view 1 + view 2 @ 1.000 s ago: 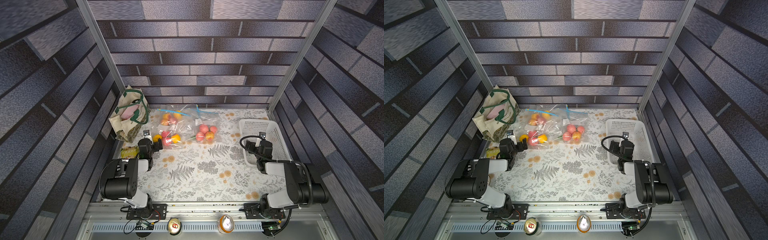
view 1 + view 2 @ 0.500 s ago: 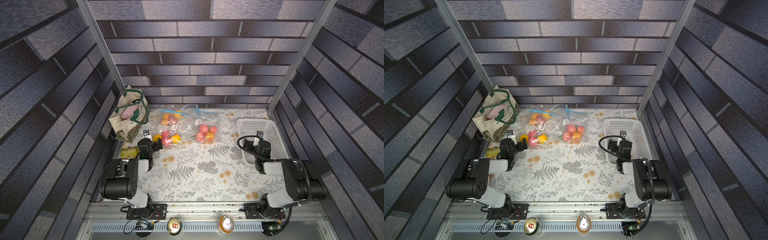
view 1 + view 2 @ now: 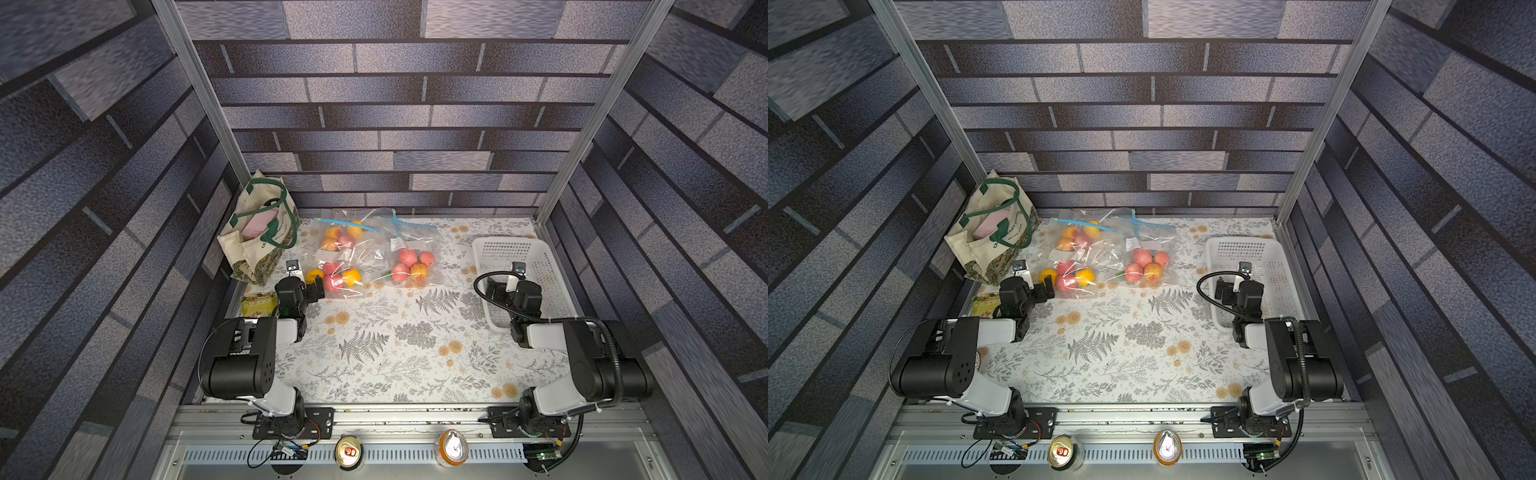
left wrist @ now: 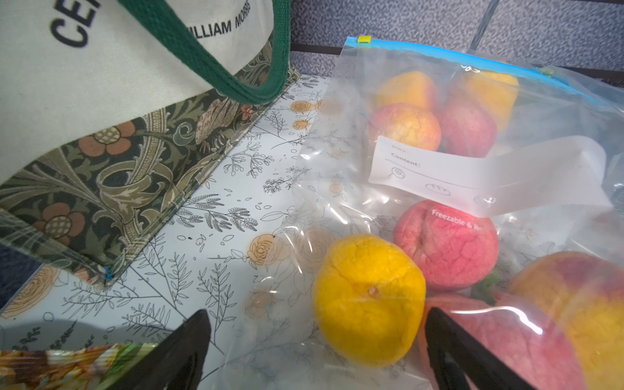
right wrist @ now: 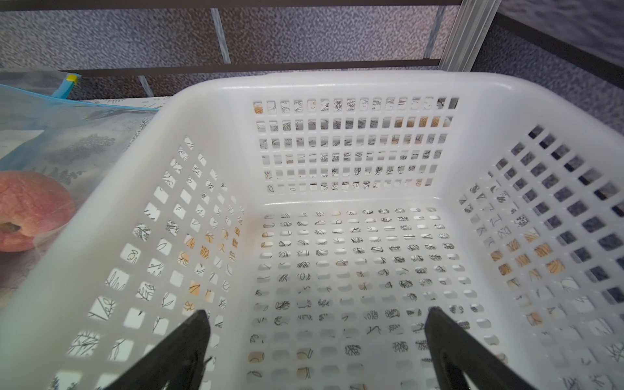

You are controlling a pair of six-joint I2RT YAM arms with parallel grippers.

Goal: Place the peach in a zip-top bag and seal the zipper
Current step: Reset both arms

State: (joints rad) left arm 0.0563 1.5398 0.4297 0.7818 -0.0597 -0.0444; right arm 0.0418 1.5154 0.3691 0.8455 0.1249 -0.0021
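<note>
- While both arms sit low on the floral tabletop (image 3: pixel 395 365), the left jaws stand wide open, and in the left wrist view one dark finger (image 4: pixel 189 347) shows on either side of the yellow peach (image 4: pixel 368 300).
- That peach lies at the near left edge of a clear zip-top bag (image 3: pixel 349 286), touching its film. Inside the film or just on it? I cannot tell.
- Pink and orange peaches show through that bag, right beside the yellow one.
- Behind it, a second bag (image 3: pixel 338 241) holds more peaches, with a blue zipper strip (image 4: pixel 439 52) along its far edge.
- Off to the right lies a third bag (image 3: pixel 411 266) with four reddish peaches, apart from both arms.
- Over on the other side, the right jaws are spread wide too, gripping nothing, hanging over the white basket (image 5: pixel 337 87).
- At the far left corner stands a tote bag (image 3: pixel 262 232) with green handles, and a snack packet (image 3: pixel 258 303) lies just beside the left arm.
</note>
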